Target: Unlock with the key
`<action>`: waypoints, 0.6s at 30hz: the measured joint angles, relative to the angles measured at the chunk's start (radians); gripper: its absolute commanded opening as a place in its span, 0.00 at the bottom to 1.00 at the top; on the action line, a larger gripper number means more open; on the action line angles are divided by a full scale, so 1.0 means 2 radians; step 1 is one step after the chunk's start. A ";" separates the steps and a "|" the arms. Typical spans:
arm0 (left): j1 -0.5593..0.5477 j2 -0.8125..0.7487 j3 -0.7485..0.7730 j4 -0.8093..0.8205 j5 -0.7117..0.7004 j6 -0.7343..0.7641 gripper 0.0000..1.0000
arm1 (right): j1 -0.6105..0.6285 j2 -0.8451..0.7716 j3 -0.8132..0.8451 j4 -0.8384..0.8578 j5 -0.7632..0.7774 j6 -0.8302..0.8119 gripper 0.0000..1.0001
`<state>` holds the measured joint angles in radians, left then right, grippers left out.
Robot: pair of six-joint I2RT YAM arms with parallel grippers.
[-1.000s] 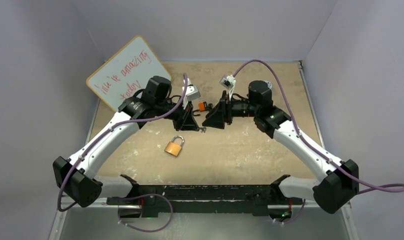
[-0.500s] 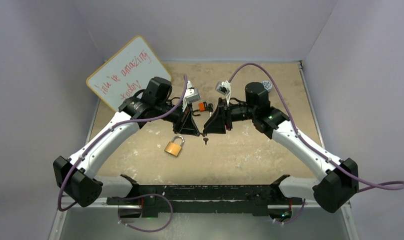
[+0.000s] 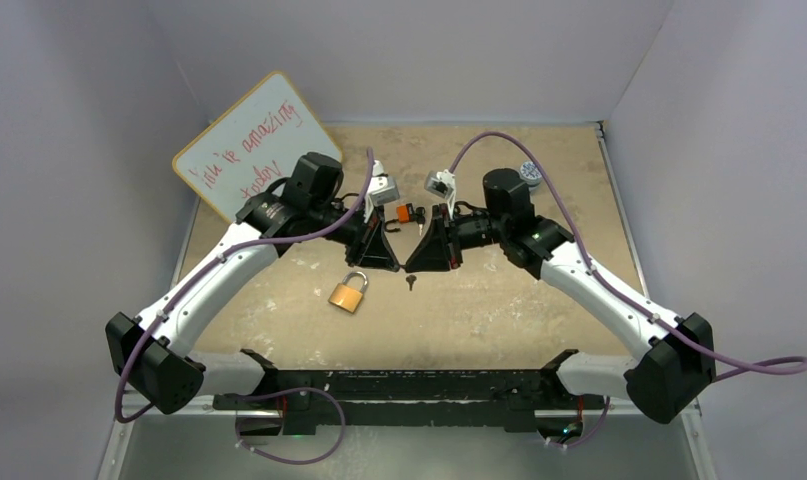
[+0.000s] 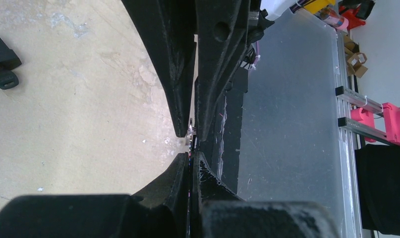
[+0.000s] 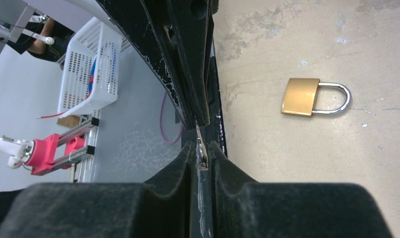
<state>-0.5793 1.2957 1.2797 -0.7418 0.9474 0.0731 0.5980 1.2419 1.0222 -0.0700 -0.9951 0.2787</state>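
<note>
Top external: right gripper nearer left gripper, tips now together.

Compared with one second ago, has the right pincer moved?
Yes. The right pincer has come toward the near edge, closer to the padlock, which has not moved.

Your padlock lies on the bench, left of the key; the whiteboard stands behind, far left.
</note>
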 measured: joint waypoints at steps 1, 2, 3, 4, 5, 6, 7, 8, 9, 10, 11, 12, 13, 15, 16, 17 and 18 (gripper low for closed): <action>0.000 0.000 0.001 0.000 0.000 0.000 0.00 | 0.001 0.000 0.000 -0.001 0.000 0.000 0.10; 0.000 0.000 0.002 0.000 0.000 -0.001 0.00 | 0.001 0.000 0.000 -0.002 -0.001 -0.001 0.03; 0.000 0.000 0.003 0.000 0.000 -0.001 0.00 | 0.001 0.001 0.000 -0.002 -0.001 -0.002 0.00; 0.000 0.000 0.003 0.000 0.000 -0.002 0.00 | 0.001 0.001 0.000 -0.002 -0.002 -0.003 0.00; 0.000 0.000 0.004 0.000 0.001 -0.003 0.00 | 0.001 0.001 0.000 -0.002 -0.004 -0.003 0.00; 0.000 0.000 0.004 0.000 0.002 -0.005 0.06 | 0.001 0.001 0.000 -0.002 -0.005 -0.004 0.00; 0.000 0.000 0.004 0.000 0.002 -0.006 0.18 | 0.001 0.001 0.000 -0.001 -0.005 -0.005 0.00; 0.000 0.000 0.004 0.000 0.002 -0.009 0.27 | 0.001 0.001 0.000 -0.001 -0.005 -0.006 0.00; 0.000 0.000 0.004 0.002 0.000 -0.011 0.36 | 0.001 0.000 0.000 -0.001 -0.005 -0.005 0.00; 0.000 0.000 0.005 0.005 -0.001 -0.015 0.44 | 0.001 0.000 0.000 -0.001 -0.004 -0.005 0.00; 0.001 0.000 0.005 0.010 -0.001 -0.021 0.51 | 0.002 -0.002 0.000 -0.002 0.005 -0.003 0.00; 0.002 -0.001 0.005 0.019 -0.002 -0.030 0.58 | 0.002 -0.004 -0.001 0.000 0.016 0.000 0.00; 0.002 -0.004 0.003 0.036 -0.004 -0.043 0.63 | 0.002 -0.009 -0.003 0.005 0.027 0.007 0.00; 0.005 -0.021 -0.018 0.105 -0.009 -0.090 0.67 | 0.002 -0.025 -0.011 0.014 0.050 0.022 0.00; 0.007 -0.035 -0.035 0.147 -0.012 -0.125 0.67 | 0.002 -0.035 -0.012 0.017 0.062 0.029 0.00; 0.008 -0.048 -0.052 0.187 -0.017 -0.155 0.67 | 0.002 -0.044 -0.013 0.021 0.073 0.036 0.00; 0.009 -0.062 -0.072 0.234 -0.024 -0.189 0.67 | 0.002 -0.056 -0.013 0.029 0.087 0.044 0.00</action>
<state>-0.5617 1.1709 1.1362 -0.2741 0.8993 -0.3042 0.6022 1.1305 0.9958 -0.0124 -0.8219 0.3668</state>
